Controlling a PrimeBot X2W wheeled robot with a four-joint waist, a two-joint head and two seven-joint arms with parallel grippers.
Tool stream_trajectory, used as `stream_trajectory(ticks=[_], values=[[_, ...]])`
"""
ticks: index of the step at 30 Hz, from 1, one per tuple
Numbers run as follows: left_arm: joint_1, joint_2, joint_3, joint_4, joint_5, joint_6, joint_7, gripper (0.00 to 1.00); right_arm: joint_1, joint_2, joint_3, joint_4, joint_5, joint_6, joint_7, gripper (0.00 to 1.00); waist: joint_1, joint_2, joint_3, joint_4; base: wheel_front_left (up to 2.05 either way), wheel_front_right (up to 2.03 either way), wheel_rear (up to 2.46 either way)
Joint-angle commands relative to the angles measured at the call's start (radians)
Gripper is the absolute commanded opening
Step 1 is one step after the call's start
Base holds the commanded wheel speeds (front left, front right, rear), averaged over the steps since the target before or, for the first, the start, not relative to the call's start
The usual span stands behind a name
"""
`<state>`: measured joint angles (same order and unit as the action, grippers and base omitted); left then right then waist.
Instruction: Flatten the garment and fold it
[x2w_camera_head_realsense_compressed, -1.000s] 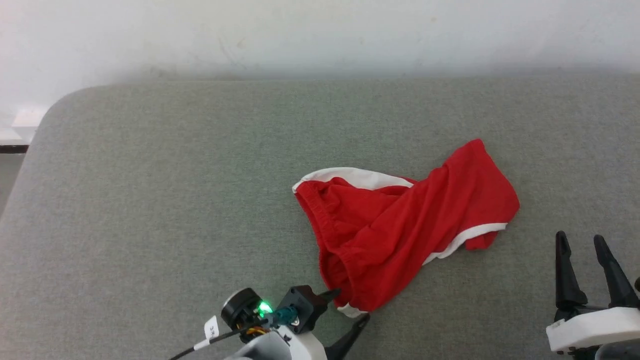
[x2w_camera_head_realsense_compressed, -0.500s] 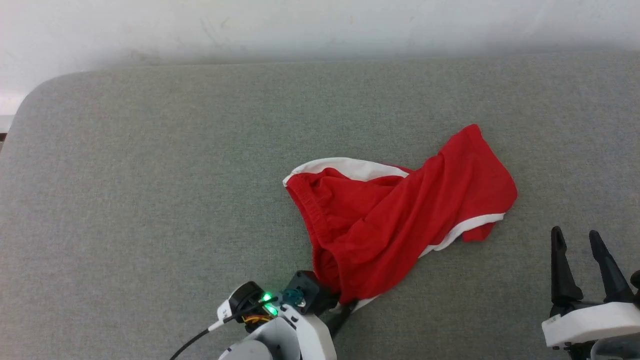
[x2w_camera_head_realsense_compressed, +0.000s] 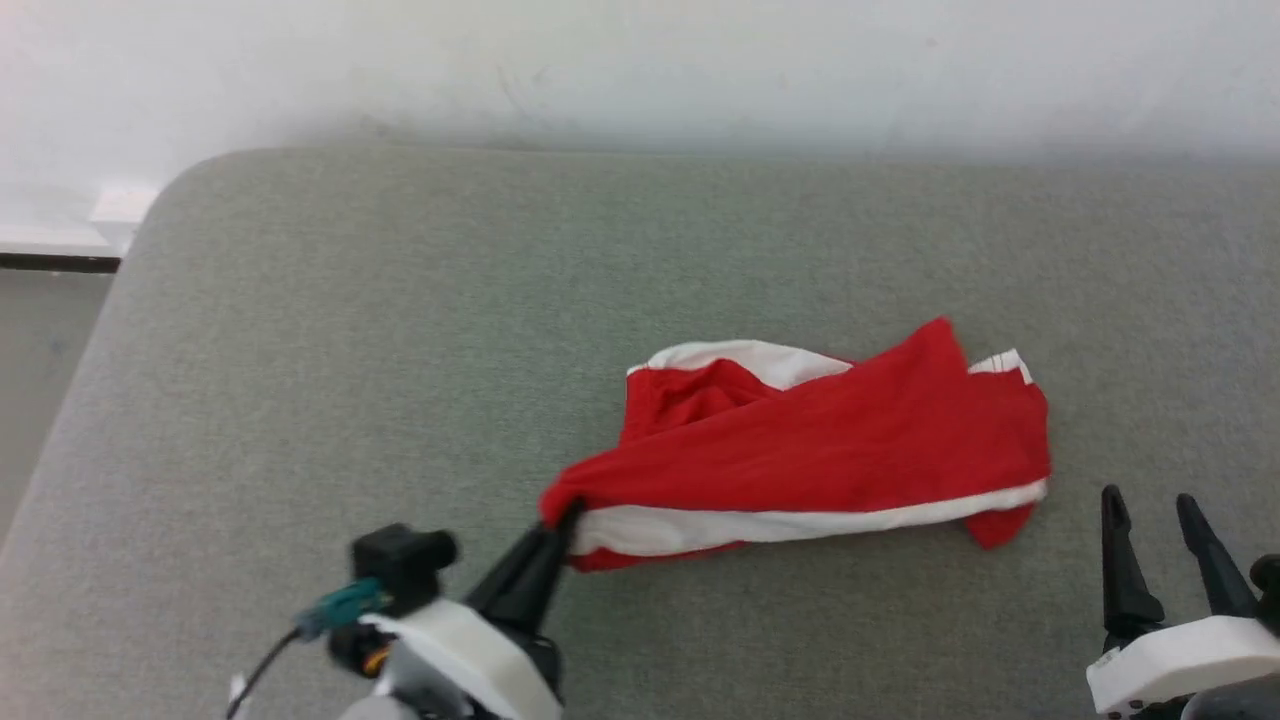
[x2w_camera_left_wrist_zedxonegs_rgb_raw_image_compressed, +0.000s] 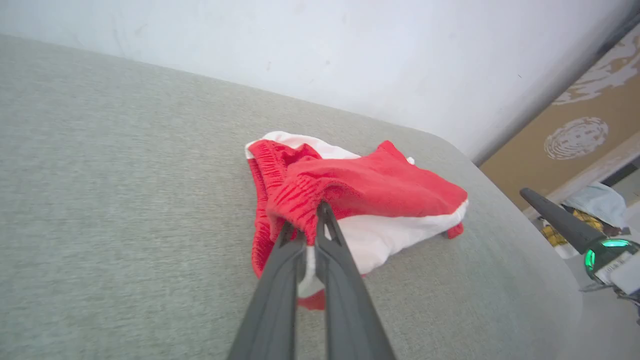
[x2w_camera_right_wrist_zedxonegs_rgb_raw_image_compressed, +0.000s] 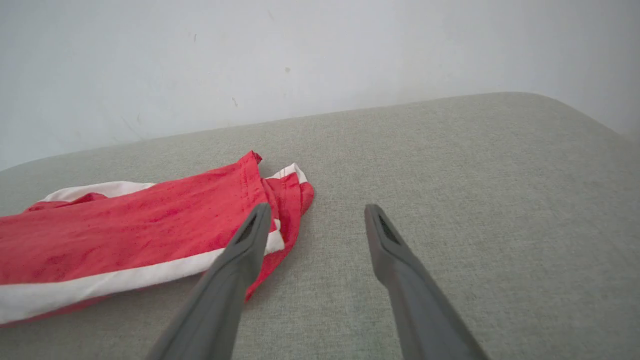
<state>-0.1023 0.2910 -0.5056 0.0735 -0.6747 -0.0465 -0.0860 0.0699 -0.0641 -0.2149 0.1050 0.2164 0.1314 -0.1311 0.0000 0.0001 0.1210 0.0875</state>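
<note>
While the left gripper (x2w_camera_head_realsense_compressed: 560, 520), lower left of frame, is pinched tight on the garment (x2w_camera_head_realsense_compressed: 830, 440) at its waistband (x2w_camera_left_wrist_zedxonegs_rgb_raw_image_compressed: 300, 197), it lies bunched mid-frame to ctr-right on the grey pad (x2w_camera_head_realsense_compressed: 350, 300), not flat yet. Right gripper (x2w_camera_head_realsense_compressed: 1148, 500), lower right: fingers apart, empty, near the garment. Flattening barely begun imo; fold not started.

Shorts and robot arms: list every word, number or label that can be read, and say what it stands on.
No text here can be read.
red shorts: red cloth and white stripes, no print on the sides that show.
white tag, lower left of the head view: blurred, unreadable.
pale label by the green light, left wrist view: too small to read.
</note>
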Motion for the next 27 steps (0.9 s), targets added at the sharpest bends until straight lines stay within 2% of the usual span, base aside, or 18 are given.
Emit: stream_trajectory(ticks=[1,7,8,9,10,14,18,23,27], values=[[0.011,0.009,0.008,-0.002,-0.003,0.006,-0.005,0.00,0.006,0.000,0.002,0.001,-0.007,-0.001,0.003,1.00,0.0000,-0.0001,-0.027,0.028,0.00,0.00,0.00],[0.034,0.053,0.059,0.098,0.013,0.073,-0.018,0.00,0.004,-0.005,0.030,0.017,-0.017,-0.001,0.052,1.00,0.0000,-0.0001,-0.030,0.042,0.00,0.00,0.00],[0.027,0.059,0.048,0.125,0.032,0.079,-0.013,0.15,0.004,-0.009,0.043,0.021,-0.015,-0.001,0.063,1.00,0.0000,-0.0001,-0.028,0.042,0.00,0.00,0.00],[0.019,0.058,0.041,0.150,0.044,0.085,-0.013,0.47,0.003,-0.014,0.055,0.023,-0.013,-0.001,0.071,1.00,0.0000,-0.0001,-0.027,0.042,0.00,0.00,0.00],[0.009,0.056,0.033,0.175,0.060,0.092,-0.016,1.00,0.002,-0.019,0.067,0.024,-0.010,-0.001,0.080,1.00,0.0000,-0.0001,-0.025,0.042,0.00,0.00,0.00],[-0.034,0.031,0.016,0.256,0.111,0.117,-0.070,1.00,-0.003,-0.042,0.128,0.009,0.016,-0.001,0.115,1.00,0.0000,-0.0001,-0.019,0.043,0.00,0.00,0.00],[-0.061,-0.005,0.047,0.279,0.136,0.153,-0.153,1.00,-0.024,-0.054,0.110,0.003,0.015,-0.001,0.156,1.00,0.0000,-0.0001,-0.017,0.048,0.00,0.00,0.00],[-0.067,-0.048,0.121,0.197,0.225,0.195,-0.175,1.00,-0.088,-0.068,0.076,0.058,-0.030,-0.001,0.289,1.00,0.0000,-0.0001,-0.016,0.071,0.00,0.00,0.00],[-0.036,-0.089,0.176,0.098,0.315,0.184,-0.175,1.00,-0.159,-0.079,0.084,0.110,-0.018,-0.001,0.424,1.00,0.0000,-0.0001,-0.004,0.098,0.00,0.00,0.00]])
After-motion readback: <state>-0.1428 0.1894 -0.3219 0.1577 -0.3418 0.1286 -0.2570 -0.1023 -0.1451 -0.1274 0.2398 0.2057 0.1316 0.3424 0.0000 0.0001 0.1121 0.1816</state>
